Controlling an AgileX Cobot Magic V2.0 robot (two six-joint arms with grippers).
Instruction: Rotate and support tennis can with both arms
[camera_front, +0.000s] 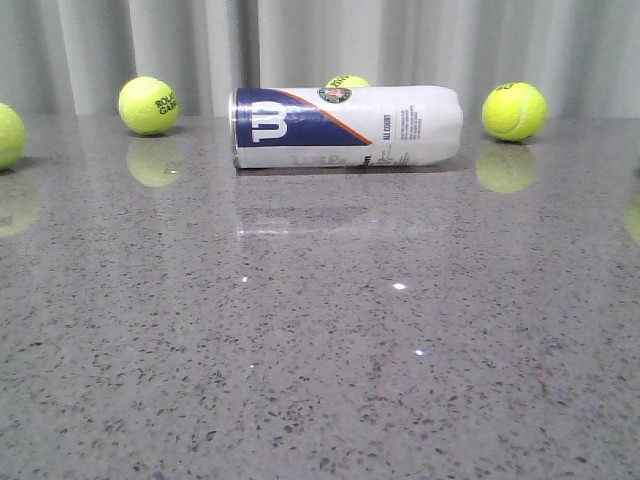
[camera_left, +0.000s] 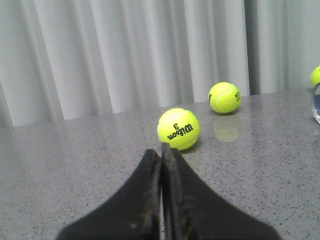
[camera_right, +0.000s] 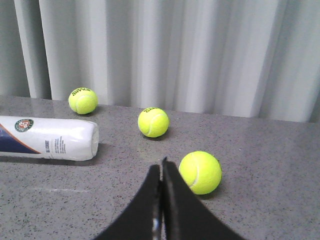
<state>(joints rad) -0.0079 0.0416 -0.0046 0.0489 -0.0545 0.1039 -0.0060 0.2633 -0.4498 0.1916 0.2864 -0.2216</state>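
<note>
The tennis can (camera_front: 347, 126) lies on its side at the back middle of the grey table, its silver rim to the left and its navy-and-white label with the white W facing me. Its white end also shows in the right wrist view (camera_right: 47, 138), and a sliver of its rim shows in the left wrist view (camera_left: 316, 102). Neither arm shows in the front view. My left gripper (camera_left: 160, 150) is shut and empty, low over the table. My right gripper (camera_right: 161, 167) is shut and empty, well clear of the can.
Several yellow-green tennis balls lie about: one left of the can (camera_front: 148, 105), one at the far left edge (camera_front: 8, 135), one behind the can (camera_front: 347, 82), one to its right (camera_front: 514, 111). A ball (camera_left: 178, 129) lies just ahead of my left gripper, another (camera_right: 200, 172) beside my right. Grey curtain behind.
</note>
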